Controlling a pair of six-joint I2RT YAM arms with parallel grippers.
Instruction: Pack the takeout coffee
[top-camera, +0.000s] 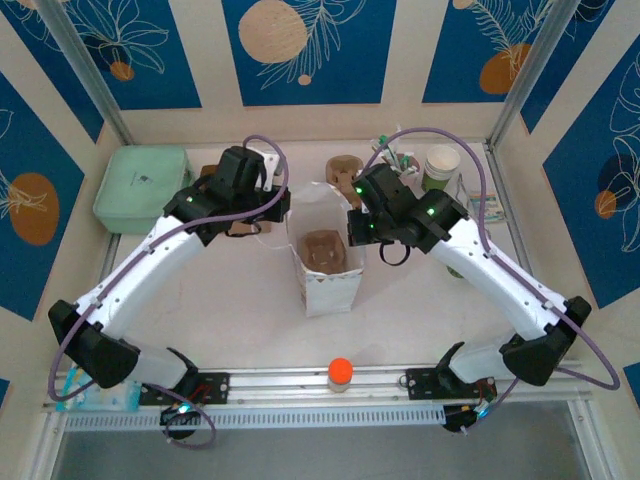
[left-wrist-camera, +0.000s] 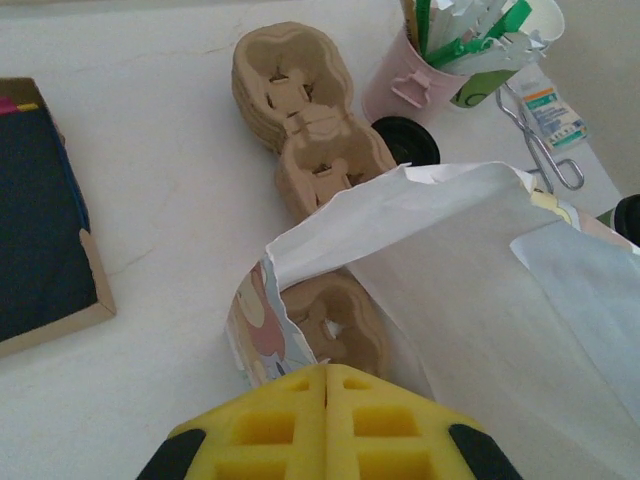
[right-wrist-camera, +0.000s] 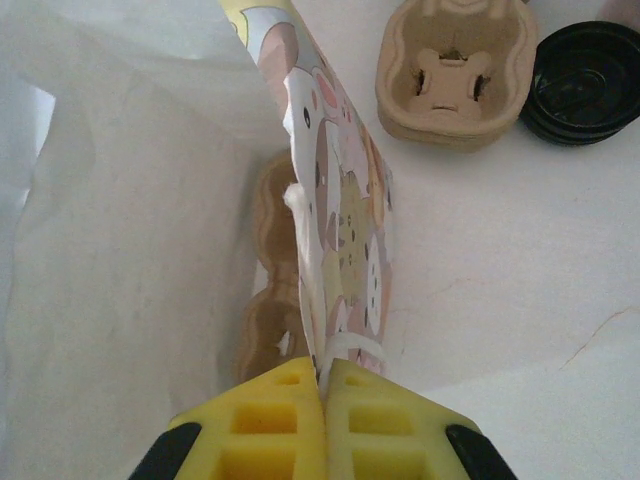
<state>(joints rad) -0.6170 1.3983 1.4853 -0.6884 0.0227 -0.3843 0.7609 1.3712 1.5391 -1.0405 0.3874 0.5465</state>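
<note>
Here, paper bag (top-camera: 330, 290) upright on the worktop (top-camera: 230, 300), a pulp carrier (top-camera: 322, 248) inside, right tool (right-wrist-camera: 322, 372) clenched on the bag's rim, left tool (left-wrist-camera: 326, 372) clenched at the opposite rim, takeout coffee (left-wrist-camera: 630, 218) glimpsed right of the bag.

Bright, even, diffuse light, faint soft shadows, sharp overhead view, slightly soft, washed-out wrist close-ups.

paper bag (top-camera: 330, 292) white, pastel cartoon-animal print outside | pulp carriers (left-wrist-camera: 300, 110) plain tan-brown | lids (right-wrist-camera: 588, 80) black | bucket (left-wrist-camera: 400, 85) pale pink | lidded box (top-camera: 140, 188) mint green | counter (top-camera: 240, 300) whitish | walls (top-camera: 305, 50) navy, peach circles, white leaf outlines – kinda nice | jaws yellow, black corners
</note>
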